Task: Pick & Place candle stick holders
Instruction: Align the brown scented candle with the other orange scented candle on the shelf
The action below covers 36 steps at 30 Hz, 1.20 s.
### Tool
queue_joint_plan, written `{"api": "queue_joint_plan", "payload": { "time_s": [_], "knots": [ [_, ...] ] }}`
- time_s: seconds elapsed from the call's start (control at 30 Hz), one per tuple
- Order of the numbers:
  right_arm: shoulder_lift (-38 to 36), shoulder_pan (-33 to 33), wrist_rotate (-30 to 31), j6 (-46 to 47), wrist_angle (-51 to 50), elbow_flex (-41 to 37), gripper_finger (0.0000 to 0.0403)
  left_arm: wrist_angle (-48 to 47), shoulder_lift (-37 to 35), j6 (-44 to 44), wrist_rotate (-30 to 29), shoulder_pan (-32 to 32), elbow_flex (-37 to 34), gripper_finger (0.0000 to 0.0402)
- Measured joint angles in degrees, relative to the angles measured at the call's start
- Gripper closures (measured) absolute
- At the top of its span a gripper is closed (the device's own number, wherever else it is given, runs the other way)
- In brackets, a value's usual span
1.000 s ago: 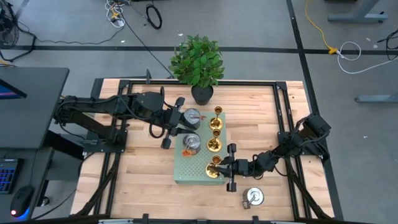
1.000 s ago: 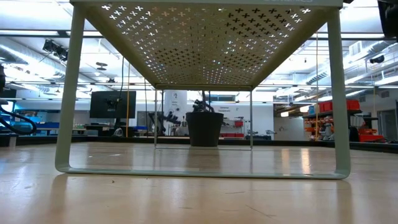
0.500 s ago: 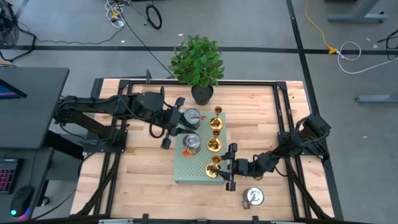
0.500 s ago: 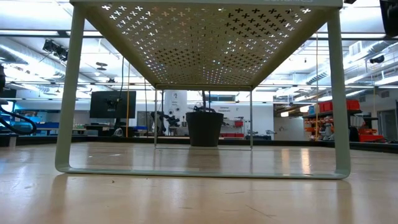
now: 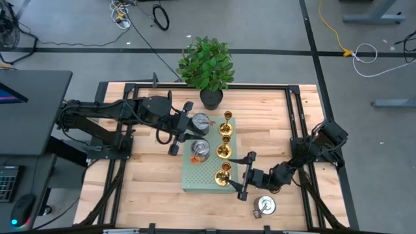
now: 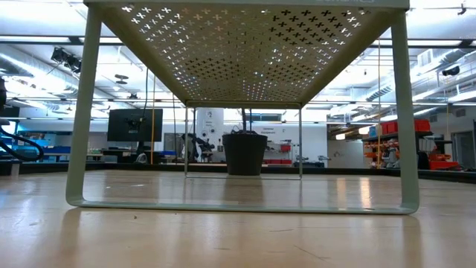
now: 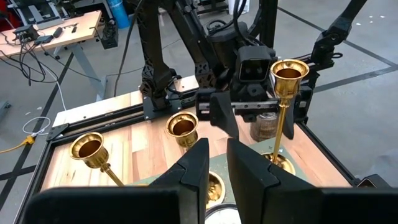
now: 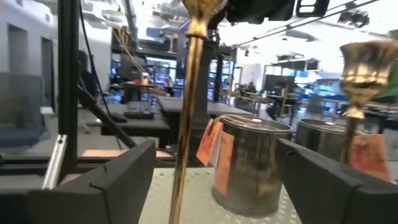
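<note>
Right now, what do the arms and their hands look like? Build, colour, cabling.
Both arms are dark, near-black, jointed links. The left hand and right hand each carry two flat, wedge-shaped black fingers on a crossbar. Black cables run along the left arm's links. No markings are readable on either arm.

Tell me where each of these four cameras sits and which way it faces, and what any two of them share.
High view: overhead, looking straight down on the table; both arms show, left claw, right claw.
Low view: at tabletop height under the green board, facing the room; no arm shows.
Left wrist view: on the left arm, facing the gold holders and the right arm; its own fingers show.
Right wrist view: on the right arm, facing a gold stem and silver holders; own fingers apart.
Shared: high and low views both show the plant pot.
</note>
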Motion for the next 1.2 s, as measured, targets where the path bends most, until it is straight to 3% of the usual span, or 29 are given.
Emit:
{"api": "queue_joint_plan", "payload": {
  "time_s": [0.27,0.5,0.63,0.87,1.03,1.2],
  "knots": [
    [-3.04,6.95,13.59,-6.31,0.36,0.00,0.0057,0.00,0.00,0.00,-0.01,0.02,0.00,0.0335],
    [-6.29,15.35,39.04,-7.78,0.30,0.00,0.0057,0.00,0.00,0.00,0.00,0.01,0.00,0.0335],
    [-7.90,20.61,40.06,-6.07,3.61,1.72,0.0057,0.02,0.00,0.00,0.00,0.00,0.00,0.0335],
    [-8.31,27.63,40.20,-12.11,3.15,8.85,0.0057,0.02,0.00,0.00,0.00,0.01,0.00,0.0335],
    [-8.28,28.90,40.00,-18.60,0.27,16.72,0.0057,0.00,0.00,0.00,-0.02,0.02,0.00,0.0335],
    [-8.28,29.02,40.05,-18.01,-8.21,24.11,0.0057,-0.14,0.00,-0.35,-0.01,0.00,0.00,0.0335]
  ]
}}
